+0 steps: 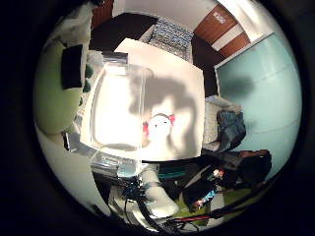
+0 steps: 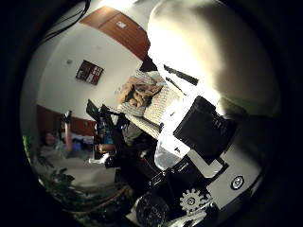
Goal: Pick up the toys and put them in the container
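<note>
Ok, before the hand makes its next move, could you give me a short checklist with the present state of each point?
1. Container on the table: ok, it stands there.
2. Container has room: ok, nothing visible inside.
3. Toy located: ok, a white and red plush on the table beside the container.
4. Toy in the hand: not ok, it lies on the table.
5. Pose of the fingers: cannot tell.
6. Other toys left: cannot tell.

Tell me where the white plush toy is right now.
In the little finger side palm view, the white plush toy lies on the white table, right beside the clear plastic container, outside it.
</note>
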Controlling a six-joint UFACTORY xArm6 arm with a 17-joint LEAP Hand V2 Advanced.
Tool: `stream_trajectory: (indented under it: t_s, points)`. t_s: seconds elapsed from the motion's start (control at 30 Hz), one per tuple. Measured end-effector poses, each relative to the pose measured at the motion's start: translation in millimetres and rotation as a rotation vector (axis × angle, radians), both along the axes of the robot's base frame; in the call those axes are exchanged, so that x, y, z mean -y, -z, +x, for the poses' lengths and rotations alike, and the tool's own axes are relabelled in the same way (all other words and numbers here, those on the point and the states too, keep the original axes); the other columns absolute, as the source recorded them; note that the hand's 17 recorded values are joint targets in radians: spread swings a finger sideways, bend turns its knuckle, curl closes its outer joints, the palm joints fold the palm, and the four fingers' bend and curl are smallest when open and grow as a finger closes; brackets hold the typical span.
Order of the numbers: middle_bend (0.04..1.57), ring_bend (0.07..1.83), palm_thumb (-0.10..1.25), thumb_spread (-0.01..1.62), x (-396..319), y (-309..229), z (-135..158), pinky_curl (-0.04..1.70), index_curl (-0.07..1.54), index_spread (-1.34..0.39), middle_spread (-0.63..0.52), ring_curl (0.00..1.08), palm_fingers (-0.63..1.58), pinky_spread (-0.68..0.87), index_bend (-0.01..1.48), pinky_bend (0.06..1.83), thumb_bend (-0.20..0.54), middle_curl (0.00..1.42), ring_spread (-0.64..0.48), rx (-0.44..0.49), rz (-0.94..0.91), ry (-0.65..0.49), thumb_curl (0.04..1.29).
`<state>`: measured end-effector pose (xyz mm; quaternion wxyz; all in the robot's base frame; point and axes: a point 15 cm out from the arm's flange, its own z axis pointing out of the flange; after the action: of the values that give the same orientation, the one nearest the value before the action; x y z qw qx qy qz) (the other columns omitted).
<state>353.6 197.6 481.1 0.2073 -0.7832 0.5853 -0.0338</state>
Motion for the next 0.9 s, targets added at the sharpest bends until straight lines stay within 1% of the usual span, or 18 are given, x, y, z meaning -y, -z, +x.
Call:
stream_trajectory:
  t_s: [0.07, 0.1, 0.13, 0.17, 0.2, 0.27, 0.3, 0.33, 0.37, 0.47, 0.53, 0.67, 0.8, 0.9]
  points:
    - [1.19, 1.24, 0.79, 1.18, -1, 13, 3, 0.98, 0.85, -0.27, -0.17, 0.84, 0.98, -0.3, 0.8, 1.08, -0.036, 0.82, -0.28, -0.008, -0.004, -0.003, 0.54]
    - [1.15, 1.23, 0.76, 1.16, -1, 21, 1, 0.94, 0.83, -0.29, -0.18, 0.8, 0.91, -0.35, 0.66, 1.04, -0.033, 0.79, -0.29, -0.017, -0.009, -0.007, 0.54]
    - [1.08, 1.23, 0.74, 1.15, 0, 29, 0, 0.91, 0.79, -0.31, -0.18, 0.77, 0.76, -0.41, 0.5, 1.02, -0.031, 0.76, -0.3, -0.029, -0.015, -0.01, 0.53]
    - [0.99, 1.2, 0.74, 1.17, 1, 38, -2, 0.86, 0.74, -0.35, -0.19, 0.73, 0.63, -0.45, 0.38, 1.0, -0.022, 0.72, -0.3, -0.042, -0.022, -0.012, 0.52]
    - [0.91, 1.17, 0.73, 1.18, 2, 46, -5, 0.84, 0.71, -0.38, -0.2, 0.71, 0.52, -0.47, 0.31, 0.99, -0.021, 0.69, -0.29, -0.055, -0.03, -0.014, 0.5]
    - [0.75, 1.04, 0.71, 1.19, 3, 53, -7, 0.81, 0.65, -0.44, -0.19, 0.64, 0.24, -0.33, 0.32, 0.83, -0.02, 0.62, -0.25, -0.065, -0.039, -0.027, 0.48]
    - [0.7, 1.01, 0.71, 1.2, 3, 54, -8, 0.81, 0.63, -0.46, -0.17, 0.63, 0.21, -0.26, 0.33, 0.79, -0.02, 0.59, -0.22, -0.066, -0.041, -0.034, 0.47]
    - [0.61, 0.94, 0.69, 1.2, 2, 54, -9, 0.78, 0.59, -0.48, -0.14, 0.58, 0.16, -0.12, 0.32, 0.75, -0.021, 0.54, -0.15, -0.066, -0.043, -0.042, 0.46]
    - [0.56, 0.87, 0.69, 1.2, 2, 54, -9, 0.76, 0.56, -0.48, -0.11, 0.54, 0.11, 0.0, 0.31, 0.73, -0.021, 0.51, -0.1, -0.066, -0.045, -0.048, 0.45]
    - [0.45, 0.74, 0.67, 1.2, 2, 54, -9, 0.68, 0.49, -0.48, -0.06, 0.45, 0.08, 0.24, 0.26, 0.67, -0.02, 0.44, 0.03, -0.063, -0.048, -0.058, 0.44]
    - [0.39, 0.67, 0.66, 1.2, 3, 54, -11, 0.62, 0.44, -0.47, -0.04, 0.39, 0.09, 0.35, 0.22, 0.62, -0.021, 0.4, 0.08, -0.061, -0.052, -0.067, 0.43]
    - [0.32, 0.6, 0.65, 1.19, 5, 47, -14, 0.55, 0.39, -0.47, -0.02, 0.34, 0.11, 0.42, 0.17, 0.57, -0.018, 0.36, 0.13, -0.042, -0.05, -0.077, 0.41]
    - [0.29, 0.55, 0.65, 1.18, 8, 43, -15, 0.5, 0.35, -0.47, -0.01, 0.3, 0.14, 0.45, 0.17, 0.54, -0.018, 0.34, 0.16, -0.029, -0.055, -0.082, 0.41]
    - [0.27, 0.53, 0.65, 1.17, 11, 41, -22, 0.47, 0.33, -0.46, -0.01, 0.28, 0.15, 0.46, 0.16, 0.54, -0.02, 0.33, 0.16, -0.032, -0.063, -0.096, 0.4]
